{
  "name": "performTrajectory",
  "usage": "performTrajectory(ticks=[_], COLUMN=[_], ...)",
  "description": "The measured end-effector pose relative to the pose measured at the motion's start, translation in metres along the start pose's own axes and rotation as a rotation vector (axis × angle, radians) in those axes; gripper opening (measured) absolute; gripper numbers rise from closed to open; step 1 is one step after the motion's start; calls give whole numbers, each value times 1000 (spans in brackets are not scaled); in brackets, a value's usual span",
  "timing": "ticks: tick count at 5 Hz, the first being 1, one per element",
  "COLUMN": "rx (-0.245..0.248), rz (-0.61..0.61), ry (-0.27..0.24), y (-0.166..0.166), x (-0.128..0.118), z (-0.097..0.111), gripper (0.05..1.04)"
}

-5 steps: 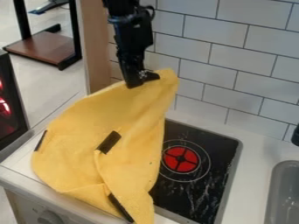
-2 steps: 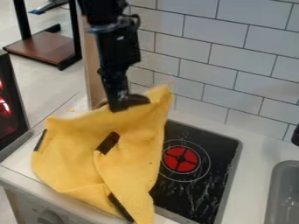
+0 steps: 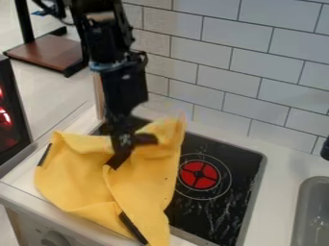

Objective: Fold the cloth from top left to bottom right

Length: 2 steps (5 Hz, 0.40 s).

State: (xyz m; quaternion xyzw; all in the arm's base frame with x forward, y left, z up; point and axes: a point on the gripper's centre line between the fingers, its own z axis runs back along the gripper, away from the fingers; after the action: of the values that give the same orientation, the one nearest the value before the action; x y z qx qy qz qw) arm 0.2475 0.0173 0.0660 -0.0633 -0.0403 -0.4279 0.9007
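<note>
Across the white counter [image 3: 277, 175] and partly over the black cooktop [image 3: 212, 211], see the yellow cloth [image 3: 138, 190] in loose creases, peaked at its upper right. Looks soft, light and floppy, hard to damage but apt to bunch. At its upper part, find the black gripper [image 3: 133, 144], apparently pinching fabric between its jaws. Best grasped close to the top-left corner, then drawn low toward bottom right.

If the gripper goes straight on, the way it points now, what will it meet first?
Probably the cloth, near its dark patch, just below the gripper in this view; the depth there is unclear.
</note>
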Motion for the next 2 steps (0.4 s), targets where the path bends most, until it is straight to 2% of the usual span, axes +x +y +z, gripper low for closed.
performTrajectory(ticks=[1, 2], rx=[-49, -46], rz=[-1, -21], ry=[68, 35], y=[-5, -9], x=[-14, -14], z=[-27, -39], gripper=[50, 50])
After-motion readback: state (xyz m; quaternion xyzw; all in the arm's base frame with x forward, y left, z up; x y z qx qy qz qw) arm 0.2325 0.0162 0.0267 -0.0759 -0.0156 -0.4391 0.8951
